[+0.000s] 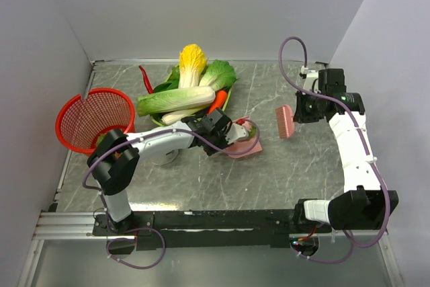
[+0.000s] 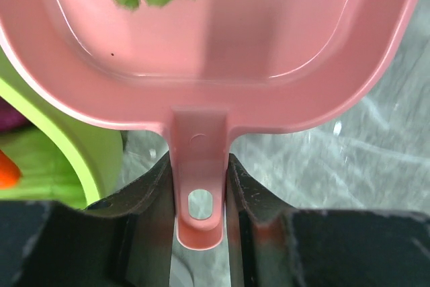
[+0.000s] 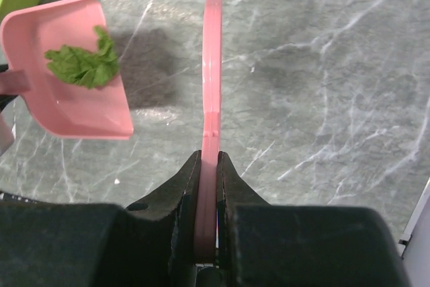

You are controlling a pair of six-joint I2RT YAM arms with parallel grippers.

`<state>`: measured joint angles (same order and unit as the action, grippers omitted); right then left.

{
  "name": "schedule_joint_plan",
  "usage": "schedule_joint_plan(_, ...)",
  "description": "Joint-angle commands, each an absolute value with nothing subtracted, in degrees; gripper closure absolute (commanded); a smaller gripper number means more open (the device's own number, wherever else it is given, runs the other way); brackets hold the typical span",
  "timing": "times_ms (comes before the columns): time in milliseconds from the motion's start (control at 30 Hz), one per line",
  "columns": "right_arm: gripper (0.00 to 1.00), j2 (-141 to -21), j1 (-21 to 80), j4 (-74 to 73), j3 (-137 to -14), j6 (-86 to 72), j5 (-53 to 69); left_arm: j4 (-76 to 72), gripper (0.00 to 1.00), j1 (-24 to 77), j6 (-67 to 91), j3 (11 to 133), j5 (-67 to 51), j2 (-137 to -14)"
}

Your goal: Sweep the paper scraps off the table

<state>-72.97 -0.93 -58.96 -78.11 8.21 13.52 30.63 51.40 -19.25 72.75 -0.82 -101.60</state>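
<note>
Already loaded with green scraps [image 3: 84,65], dustpan [image 2: 269,45] sat clamped by handle in left gripper [image 2: 198,186]; red basket [image 1: 91,109] lay left of dustpan, nearer that arm. Right gripper [image 3: 207,166] pinched brush [image 3: 212,65].

Bare bench [image 1: 269,173] lies open between dustpan [image 1: 252,146] and brush [image 1: 285,121]; vegetable pile [image 1: 176,101] and red basket [image 1: 94,115] block the left rear.

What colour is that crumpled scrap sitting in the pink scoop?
Green. The scrap in the dustpan shows best in the right wrist view.
</note>
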Motion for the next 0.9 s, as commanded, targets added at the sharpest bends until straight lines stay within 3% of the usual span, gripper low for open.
schedule_joint_plan(0,1.00,-70.5,-2.8,-55.2,-76.3,5.4,12.1,23.2,0.99,51.2,-18.0,77.4,-5.5,-101.4)
schedule_joint_plan(233,1.00,-70.9,-4.9,-55.9,-77.0,5.5,12.2,19.3,0.99,50.3,-14.9,81.7,-7.5,-103.7)
schedule_joint_plan(367,1.00,-70.4,-5.6,-56.0,-76.1,5.4,13.8,24.2,0.99,49.8,-15.6,85.2,-7.9,-107.0)
schedule_joint_plan(867,1.00,-73.9,-6.9,-54.1,-74.8,3.7,15.1,33.8,0.99,43.8,-22.0,87.1,-2.2,-88.7)
